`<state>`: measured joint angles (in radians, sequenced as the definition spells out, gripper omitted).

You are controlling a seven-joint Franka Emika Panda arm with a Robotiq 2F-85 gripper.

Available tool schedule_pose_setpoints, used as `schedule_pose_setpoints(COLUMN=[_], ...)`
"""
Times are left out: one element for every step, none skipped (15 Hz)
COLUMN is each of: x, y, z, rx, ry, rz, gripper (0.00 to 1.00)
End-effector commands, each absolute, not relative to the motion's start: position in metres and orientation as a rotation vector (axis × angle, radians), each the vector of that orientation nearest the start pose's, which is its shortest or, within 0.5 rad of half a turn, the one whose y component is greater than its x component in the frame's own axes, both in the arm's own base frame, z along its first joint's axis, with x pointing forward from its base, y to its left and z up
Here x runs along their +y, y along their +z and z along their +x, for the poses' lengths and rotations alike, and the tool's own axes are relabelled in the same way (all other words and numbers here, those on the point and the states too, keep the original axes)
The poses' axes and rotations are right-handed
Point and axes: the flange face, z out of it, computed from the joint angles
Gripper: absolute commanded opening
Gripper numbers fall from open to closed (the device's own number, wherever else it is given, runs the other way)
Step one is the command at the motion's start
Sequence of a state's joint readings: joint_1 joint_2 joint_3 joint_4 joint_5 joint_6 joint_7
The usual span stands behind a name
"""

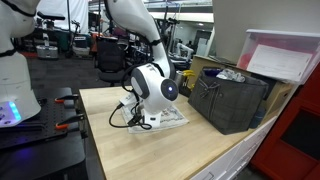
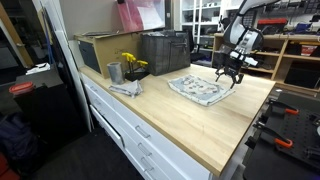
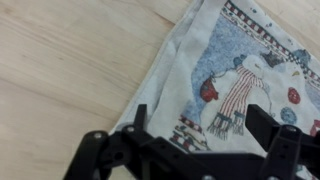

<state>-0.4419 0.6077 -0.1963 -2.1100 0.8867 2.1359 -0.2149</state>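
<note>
A printed cloth [image 3: 240,70] with a snowman picture in blue, red and white lies flat on the light wooden table [image 3: 70,60]. It shows in both exterior views [image 1: 168,118] [image 2: 200,90]. My gripper [image 3: 200,120] hangs just above the cloth's edge, near one corner, with its black fingers spread apart and nothing between them. In the exterior views the gripper [image 2: 227,78] [image 1: 138,115] points down at the end of the cloth nearest the robot base. I cannot tell whether the fingertips touch the cloth.
A dark grey fabric bag [image 1: 235,100] [image 2: 165,50] stands at the back of the table with a pink-and-white bin [image 1: 285,55] above it. A metal cup, yellow-handled tools [image 2: 130,65] and a cardboard box [image 2: 100,48] stand beyond the cloth. Clamps [image 2: 285,110] grip the edge of the black board beside the table.
</note>
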Motion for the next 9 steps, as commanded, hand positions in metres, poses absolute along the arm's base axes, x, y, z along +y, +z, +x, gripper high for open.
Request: schedule_pose_setpoints(x=[-0.2711,-0.2698,-0.2691,-0.2702,-0.2716,-0.2729,-0.2739,-0.2753,-0.2760], y=[0.1084,0.1077,0.1069,0.1058,0.1046,0.1029,0.1021,0.1009,0.1004], z=[0.4093,0.4076,0.4062,0.4054,0.4053,0.4068,0.4085,0.4107,0.4126], rx=[1.333,1.338,1.346,1.355,1.366,1.376,1.383,1.388,1.392], ry=[0.307,0.307,0.307,0.303,0.297,0.289,0.280,0.269,0.257], rz=[-2.089,-2.092,-2.105,-2.112,-2.119,-2.130,-2.140,-2.145,-2.150], gripper=[1.00,1.00,1.00,1.00,1.00,1.00,1.00,1.00,1.00])
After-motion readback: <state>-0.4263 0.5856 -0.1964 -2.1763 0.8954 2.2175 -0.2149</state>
